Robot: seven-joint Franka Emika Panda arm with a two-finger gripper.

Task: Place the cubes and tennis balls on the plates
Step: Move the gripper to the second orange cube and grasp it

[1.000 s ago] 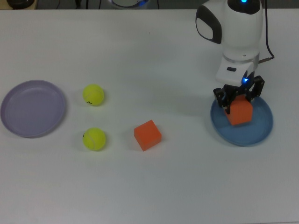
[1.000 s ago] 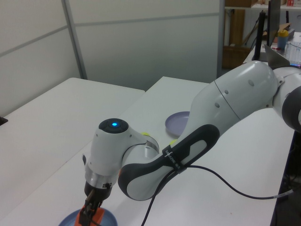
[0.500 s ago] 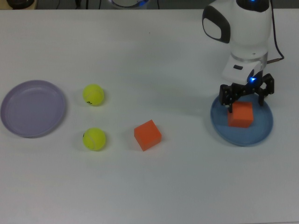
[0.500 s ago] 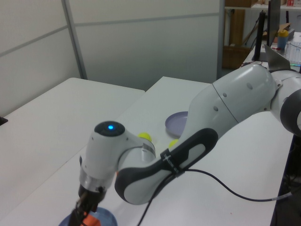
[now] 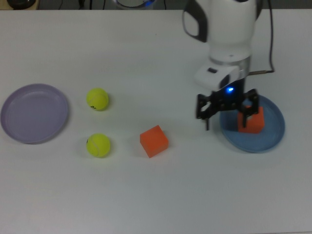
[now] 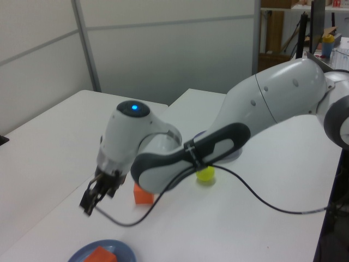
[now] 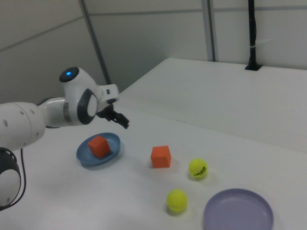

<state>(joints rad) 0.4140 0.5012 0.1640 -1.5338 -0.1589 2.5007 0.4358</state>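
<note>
The white worktop spreads under me on all sides. Far off to the top view's left of my end effector lies the lavender plate, with nothing on it. The blue plate sits just beside my end effector, on the top view's right, and my fingers hang above its near rim rather than touching it. My end effector is spread wide and carries nothing; the left view shows it lifted off the worktop, the two dark fingers apart.

One orange cube rests on the blue plate, partly hidden behind my right-hand finger in the top view; it seems to lie flat, though its base is hard to make out from there. The other orange cube stands on the bare worktop, near my end effector on the top view's left and a little lower. Beyond it, between that cube and the lavender plate, are the two tennis balls, one nearer and one farther up, well apart from me.
</note>
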